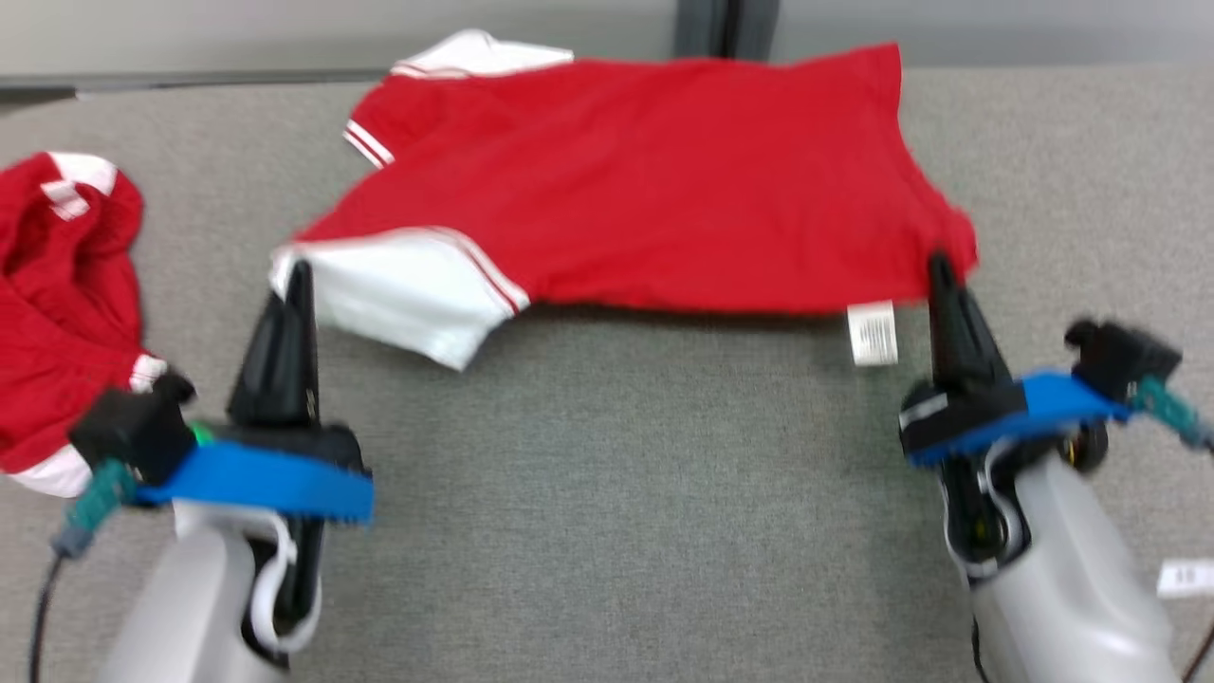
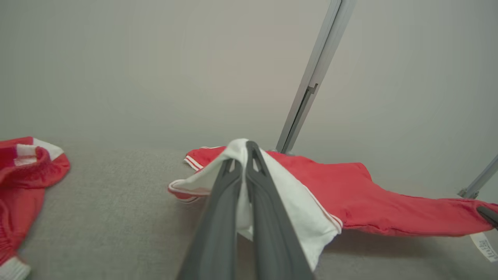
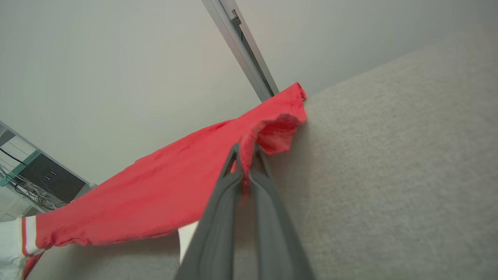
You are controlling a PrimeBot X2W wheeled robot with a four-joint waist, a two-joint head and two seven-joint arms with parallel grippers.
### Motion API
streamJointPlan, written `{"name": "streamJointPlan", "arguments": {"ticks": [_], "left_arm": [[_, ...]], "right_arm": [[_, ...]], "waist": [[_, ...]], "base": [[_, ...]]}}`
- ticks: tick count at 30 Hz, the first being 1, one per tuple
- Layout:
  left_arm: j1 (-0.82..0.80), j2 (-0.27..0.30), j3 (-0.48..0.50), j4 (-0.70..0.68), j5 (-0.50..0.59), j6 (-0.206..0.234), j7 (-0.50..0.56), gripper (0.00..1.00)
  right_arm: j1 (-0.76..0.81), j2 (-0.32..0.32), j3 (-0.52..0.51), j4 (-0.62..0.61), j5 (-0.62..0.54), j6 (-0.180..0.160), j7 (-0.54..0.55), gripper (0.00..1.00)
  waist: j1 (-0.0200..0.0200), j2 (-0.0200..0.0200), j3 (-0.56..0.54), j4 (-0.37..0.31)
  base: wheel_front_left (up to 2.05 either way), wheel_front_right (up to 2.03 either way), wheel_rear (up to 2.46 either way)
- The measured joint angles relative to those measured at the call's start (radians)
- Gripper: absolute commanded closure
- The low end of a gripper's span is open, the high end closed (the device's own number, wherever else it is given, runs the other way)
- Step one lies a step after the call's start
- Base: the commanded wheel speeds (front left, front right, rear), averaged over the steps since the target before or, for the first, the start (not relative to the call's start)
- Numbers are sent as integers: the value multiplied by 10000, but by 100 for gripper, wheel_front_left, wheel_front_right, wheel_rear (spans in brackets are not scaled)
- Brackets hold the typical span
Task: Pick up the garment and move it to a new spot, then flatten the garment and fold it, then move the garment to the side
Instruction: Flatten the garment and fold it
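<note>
- Red shirt [image 1: 645,180] with white sleeves is stretched across the grey cloth-covered table [image 1: 664,493]. Its far edge lies near the back of the table, and its near edge is lifted off the surface between the two grippers.
- The left gripper [image 2: 243,149] is clamped tight on the white sleeve [image 1: 408,285] at the shirt's near left corner. White cloth is pinched between its fingers and drapes down on both sides.
- The right gripper [image 3: 245,153] is closed on the red hem at the shirt's near right corner, with cloth bunched over its fingertips.
- A white label [image 1: 873,334] hangs from the near edge, just beside the right gripper.
- A second red-and-white garment [image 1: 57,304] lies crumpled at the left side of the table, apart from the shirt.
- A grey metal post [image 1: 726,28] stands behind the table's far edge, in front of a pale wall.
</note>
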Motion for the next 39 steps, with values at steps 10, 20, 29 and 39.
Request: {"name": "streamJointPlan", "arguments": {"ticks": [10, 20, 29, 39], "left_arm": [[3087, -813, 113, -418, 224, 33, 0, 100], [5046, -1051, -121, -706, 477, 138, 0, 100], [5401, -997, -456, -642, 600, 127, 36, 100], [4734, -848, -637, -228, 738, -54, 48, 100]], "right_arm": [[3150, -324, -410, -755, 182, 0, 163, 100], [5766, -155, -1499, -2569, -393, 0, 1103, 100], [6916, 146, -2153, -3900, -988, 0, 2215, 100], [6521, 190, -1990, -3793, -1049, 0, 2497, 100]], "waist": [[0, 0, -1319, 286], [0, 0, -2189, 499], [2, 0, -2421, 530], [3, 0, -2308, 313]], "base": [[0, 0, 0], [0, 0, 0], [0, 0, 0], [0, 0, 0]]}}
